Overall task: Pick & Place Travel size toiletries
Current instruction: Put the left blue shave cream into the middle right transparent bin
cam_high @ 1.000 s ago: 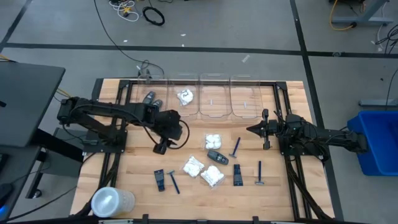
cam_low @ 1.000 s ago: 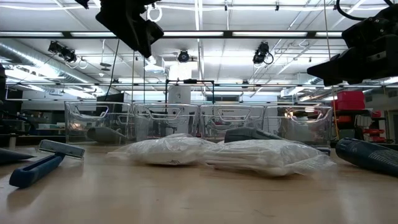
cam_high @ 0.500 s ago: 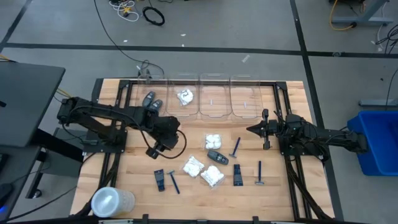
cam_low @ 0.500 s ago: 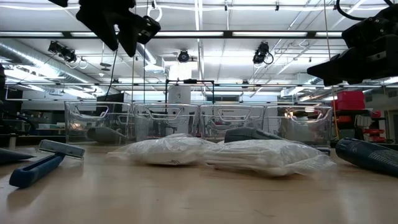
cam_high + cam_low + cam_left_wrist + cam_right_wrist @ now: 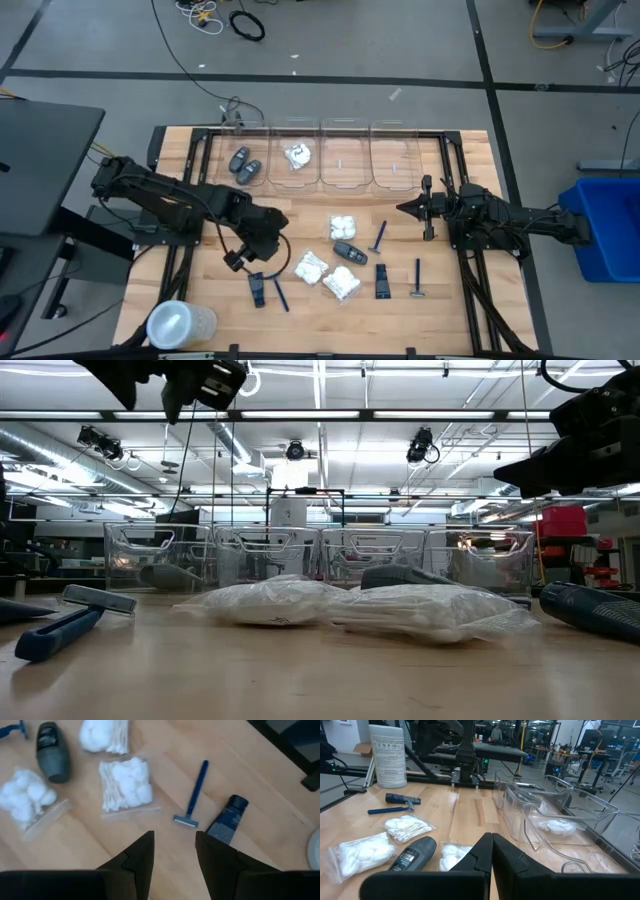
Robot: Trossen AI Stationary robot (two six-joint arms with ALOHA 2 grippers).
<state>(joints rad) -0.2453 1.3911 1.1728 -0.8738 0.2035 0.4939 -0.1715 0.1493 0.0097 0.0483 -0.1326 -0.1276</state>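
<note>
My left gripper [image 5: 236, 262] [image 5: 172, 852] hovers open and empty above the table's near left part. Just beyond its fingers a black tube [image 5: 226, 816] [image 5: 257, 288] and a thin blue razor [image 5: 192, 795] [image 5: 280, 293] lie flat on the wood. Three white packets [image 5: 310, 267] [image 5: 341, 284] [image 5: 343, 226], a dark grey oval case [image 5: 348, 251], another tube [image 5: 382, 280] and two more razors [image 5: 379, 236] [image 5: 418, 278] lie mid-table. Two grey cases [image 5: 242, 163] and a packet [image 5: 297, 155] rest inside the far bins. My right gripper [image 5: 405, 209] [image 5: 490, 855] waits shut at the right, pointing level.
Several clear plastic bins [image 5: 345, 165] stand in a row along the far edge. A large translucent round container [image 5: 180, 324] sits at the near left corner. Bare wood lies between the bins and the loose items.
My left gripper has swung from near the bins toward the table's near edge and a little left, rolling about its own axis as it went. It now hangs over the black tube and razor. Its finger gap looks unchanged.
</note>
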